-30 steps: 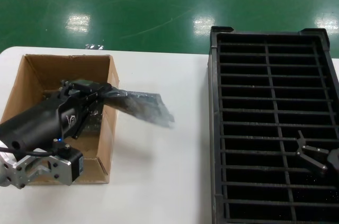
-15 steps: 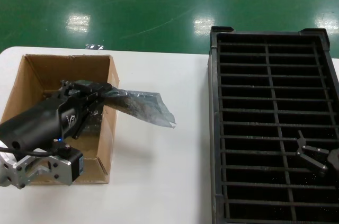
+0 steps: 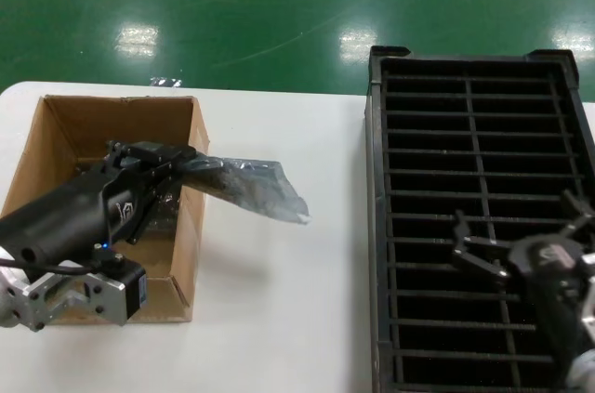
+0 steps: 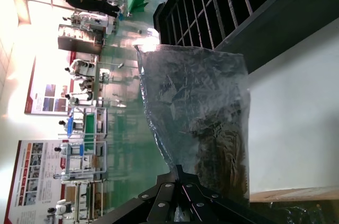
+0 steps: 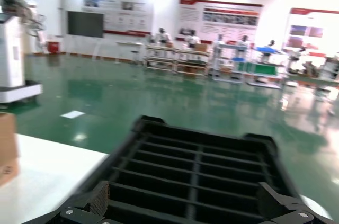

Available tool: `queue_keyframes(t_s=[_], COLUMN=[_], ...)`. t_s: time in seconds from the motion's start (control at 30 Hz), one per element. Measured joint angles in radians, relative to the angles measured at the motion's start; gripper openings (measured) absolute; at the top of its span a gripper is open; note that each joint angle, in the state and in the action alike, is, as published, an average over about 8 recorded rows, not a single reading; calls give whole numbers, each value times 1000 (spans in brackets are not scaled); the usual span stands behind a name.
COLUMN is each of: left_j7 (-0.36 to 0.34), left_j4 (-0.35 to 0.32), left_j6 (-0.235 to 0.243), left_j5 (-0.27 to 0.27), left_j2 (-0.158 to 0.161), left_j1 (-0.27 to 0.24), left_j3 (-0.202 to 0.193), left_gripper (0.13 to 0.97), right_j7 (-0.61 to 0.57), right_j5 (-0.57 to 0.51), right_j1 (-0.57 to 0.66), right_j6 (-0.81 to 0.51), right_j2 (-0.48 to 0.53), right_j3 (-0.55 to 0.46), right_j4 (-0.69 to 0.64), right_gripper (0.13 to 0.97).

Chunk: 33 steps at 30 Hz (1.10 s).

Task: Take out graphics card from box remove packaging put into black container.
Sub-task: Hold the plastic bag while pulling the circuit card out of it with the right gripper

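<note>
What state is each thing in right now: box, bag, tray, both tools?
box: open, on the table.
packaging: held up off the table, sticking out past the box wall, something dark inside.
black container: slots in view empty.
left tool: shut on the packaging.
right tool: open, above the black container.

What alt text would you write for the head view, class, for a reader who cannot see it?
The left gripper, shut on the packaging, holds the bagged card out over the box wall above a white table. The right gripper hangs open over the black container.
</note>
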Motion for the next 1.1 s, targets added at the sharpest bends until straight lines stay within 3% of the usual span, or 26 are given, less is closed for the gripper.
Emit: queue_keyframes(t_s=[0.6,0.87,1.1], left_j7=[0,0,0], left_j4=[0,0,0], left_j6=[0,0,0], left_j5=[0,0,0], left_j2=[0,0,0], left_j1=[0,0,0], left_j3=[0,0,0], left_gripper=[139,139,139], right_j7=[47,72,84], right_j5=[229,240,240], right_j1=[254,344,396], right_j6=[32,5,5], right_j2=[261,245,228], right_j3=[-473,-557,-598], right_j4=[-12,-62,-85], right_gripper=[961,932,844])
